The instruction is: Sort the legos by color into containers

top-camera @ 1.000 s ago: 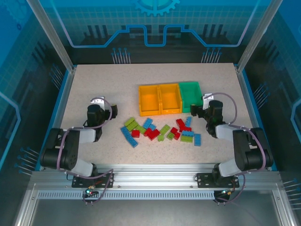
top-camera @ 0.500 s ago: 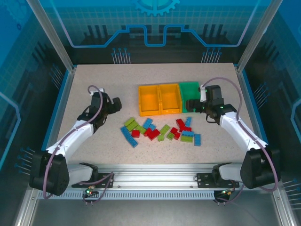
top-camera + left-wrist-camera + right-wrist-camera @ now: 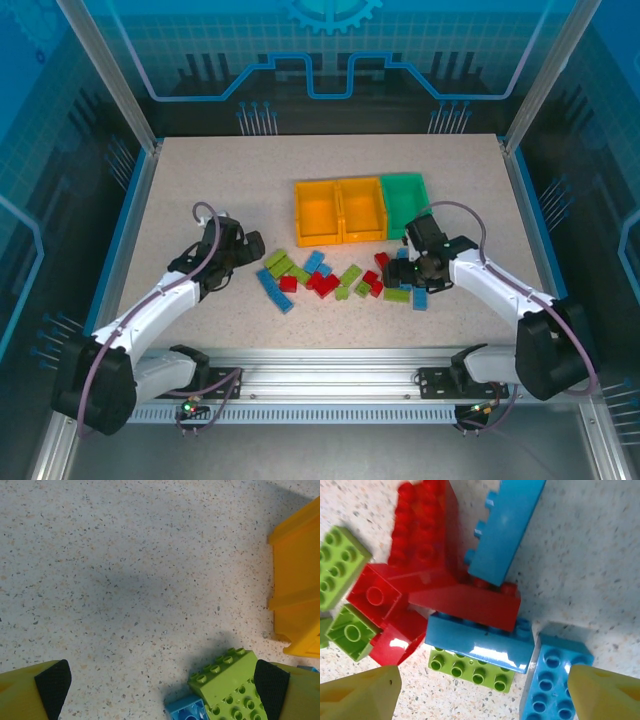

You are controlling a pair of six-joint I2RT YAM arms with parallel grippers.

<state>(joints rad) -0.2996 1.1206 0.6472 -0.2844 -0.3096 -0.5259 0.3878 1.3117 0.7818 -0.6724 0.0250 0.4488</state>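
Picking stage, by judgement: the right gripper (image 3: 485, 690), fingers apart, hangs over a blue brick (image 3: 477, 647) lying between them, while the left gripper (image 3: 162, 685), likewise spread, has a lime green brick (image 3: 227, 685) at its right finger; next calls for lowering and closing squarely.

We saw wide bare table (image 3: 215, 170) on the left and behind the bins (image 3: 341, 208); the legos (image 3: 325, 283) lay crowded close in front.

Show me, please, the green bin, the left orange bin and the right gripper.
Green bin (image 3: 402, 193): top external view, bare floor.
Left orange bin (image 3: 318, 214): top external view, bare floor.
Right gripper (image 3: 482, 682): right wrist view, middle of its open gap.
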